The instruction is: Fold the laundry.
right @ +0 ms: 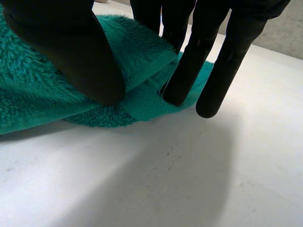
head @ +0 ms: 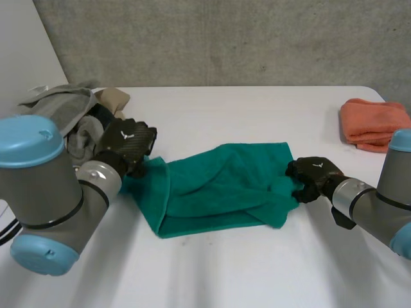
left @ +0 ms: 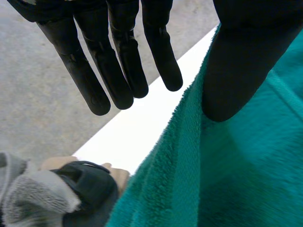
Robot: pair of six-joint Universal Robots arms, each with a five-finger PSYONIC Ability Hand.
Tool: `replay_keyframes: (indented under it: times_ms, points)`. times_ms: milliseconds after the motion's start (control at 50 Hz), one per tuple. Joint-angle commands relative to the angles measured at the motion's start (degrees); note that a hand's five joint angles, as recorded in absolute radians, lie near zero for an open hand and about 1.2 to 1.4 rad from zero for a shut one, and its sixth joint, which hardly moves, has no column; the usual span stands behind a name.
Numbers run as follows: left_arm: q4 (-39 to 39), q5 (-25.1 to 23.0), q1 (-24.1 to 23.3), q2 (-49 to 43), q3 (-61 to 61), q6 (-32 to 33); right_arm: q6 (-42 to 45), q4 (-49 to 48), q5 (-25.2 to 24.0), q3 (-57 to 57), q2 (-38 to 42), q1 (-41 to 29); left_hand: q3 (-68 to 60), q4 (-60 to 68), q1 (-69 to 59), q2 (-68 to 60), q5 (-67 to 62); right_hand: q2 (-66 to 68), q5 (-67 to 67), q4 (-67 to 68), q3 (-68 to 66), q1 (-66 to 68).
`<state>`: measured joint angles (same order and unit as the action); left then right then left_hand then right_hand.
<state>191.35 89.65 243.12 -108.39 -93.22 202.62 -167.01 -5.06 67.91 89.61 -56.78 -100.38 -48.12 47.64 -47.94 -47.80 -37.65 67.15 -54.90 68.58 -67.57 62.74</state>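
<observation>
A green towel (head: 218, 186) lies crumpled and partly folded across the middle of the white table (head: 225, 269). My left hand (head: 128, 144) is at the towel's left edge. In the left wrist view its fingers (left: 118, 61) are straight and spread clear of the green towel (left: 246, 179), with the thumb hovering over the cloth: open. My right hand (head: 311, 176) is at the towel's right edge. In the right wrist view its thumb (right: 71, 47) presses on top of a fold of the green towel (right: 33, 94) and its fingers (right: 189, 71) are behind it, pinching the edge.
A folded orange towel (head: 372, 122) sits at the back right of the table. A pile of grey and beige laundry (head: 70, 112) lies at the back left, just beyond my left hand, and shows past the fingertips as the pile (left: 42, 194).
</observation>
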Motion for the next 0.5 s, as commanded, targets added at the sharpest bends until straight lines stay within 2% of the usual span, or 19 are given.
replay_keyframes:
  times_ms: [20, 180, 280, 340, 460, 500]
  points:
    - [0.4, -1.3, -0.1, 0.3, -2.1, 0.1, 0.5, -0.2, 0.0, 1.1, -1.8, 0.1, -5.3, 5.8, -5.5, -5.6, -5.8, 12.8, -15.1, 11.4, -12.4, 17.3]
    - [0.5, -1.5, -0.5, 0.1, -3.2, 0.2, 0.5, -0.4, 0.2, 1.4, -2.7, -0.6, -6.0, 6.5, -6.2, -6.3, -6.5, 12.8, -15.1, 11.4, -12.4, 17.3]
    - [0.5, -1.9, -1.2, 2.1, -5.0, 0.3, 1.1, -0.3, 0.2, 1.4, -2.7, -0.6, 6.9, -6.5, 6.8, 6.6, 6.5, 12.8, -15.1, 11.4, -12.4, 17.3]
    - [0.7, -2.0, -1.5, 3.7, -5.7, 0.3, 2.1, -0.3, 0.3, 1.4, -2.7, -0.6, 8.1, -7.6, 8.0, 7.8, 7.7, 12.8, -15.1, 11.4, -12.4, 17.3]
    - [3.1, -2.0, -2.3, 4.5, -7.3, 0.3, 2.8, -0.3, 0.3, 1.4, -2.7, -0.6, 6.8, -6.3, 6.6, 6.5, 6.3, 12.8, -15.1, 11.4, -12.4, 17.3]
    - [4.5, -2.1, -2.3, 4.2, -8.0, 0.3, 2.8, -0.3, 0.3, 1.4, -2.7, -0.6, -0.6, 1.0, -0.7, -0.9, -1.0, 12.8, -15.1, 11.4, -12.4, 17.3]
